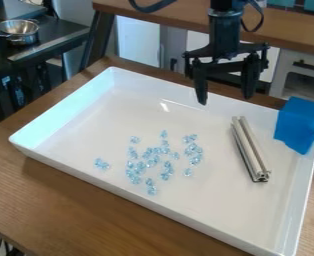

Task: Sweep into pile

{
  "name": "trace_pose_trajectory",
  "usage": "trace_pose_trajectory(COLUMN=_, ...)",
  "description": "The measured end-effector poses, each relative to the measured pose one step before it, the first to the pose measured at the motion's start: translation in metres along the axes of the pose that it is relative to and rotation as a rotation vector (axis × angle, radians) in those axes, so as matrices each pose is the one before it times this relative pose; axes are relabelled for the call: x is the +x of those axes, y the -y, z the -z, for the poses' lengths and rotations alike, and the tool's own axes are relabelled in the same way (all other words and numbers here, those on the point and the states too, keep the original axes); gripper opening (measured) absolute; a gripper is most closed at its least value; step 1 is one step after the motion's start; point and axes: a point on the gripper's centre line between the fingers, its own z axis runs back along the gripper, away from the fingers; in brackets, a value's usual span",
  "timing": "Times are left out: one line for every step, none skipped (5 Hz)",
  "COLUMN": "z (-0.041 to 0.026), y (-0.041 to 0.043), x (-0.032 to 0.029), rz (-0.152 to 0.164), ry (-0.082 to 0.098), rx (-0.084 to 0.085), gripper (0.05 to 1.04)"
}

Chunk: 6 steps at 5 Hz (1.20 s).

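Pale blue crystals (148, 162) lie loosely scattered near the middle of a white tray (213, 200) in the camera view, most in uneven clusters, with one small group apart toward the left. A silvery metal bar (250, 147) lies in the tray, to their right. The black hand (224, 99) hangs at the tray's far side, its two fingers spread wide, with nothing between them. Blue cloth (298, 124) drapes over the tray's right-hand edge. The tray rests on a brown wooden counter (53, 192).
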Motion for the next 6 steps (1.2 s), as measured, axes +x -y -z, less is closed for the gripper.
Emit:
trace_pose_trajectory(z=0.01689, y=-0.00341, x=0.00009, rz=-0.0114, ry=-0.0299, rx=0.0310, gripper=0.999)
trace_pose_trajectory(z=0.02009, y=0.01467, x=0.00136, rz=-0.0152, ry=0.0521, rx=0.0831, gripper=0.999)
trace_pose_trajectory(z=0.01320, y=0.02134, x=-0.01058, rz=0.0290, ry=0.0732, rx=0.0332, gripper=0.999)
trace_pose_trajectory(z=0.00019, y=0.00878, x=0.00314, rz=0.0058, ry=0.0676, rx=-0.0108, gripper=0.999)
trace_pose_trajectory(z=0.00779, y=0.00983, x=-0.00973, rz=0.0432, ry=0.0094, rx=0.0091, gripper=0.999)
trace_pose_trajectory(z=0.00338, y=0.00065, x=-0.00232, rz=0.0287, ry=-0.0049, rx=-0.0045, gripper=0.999)
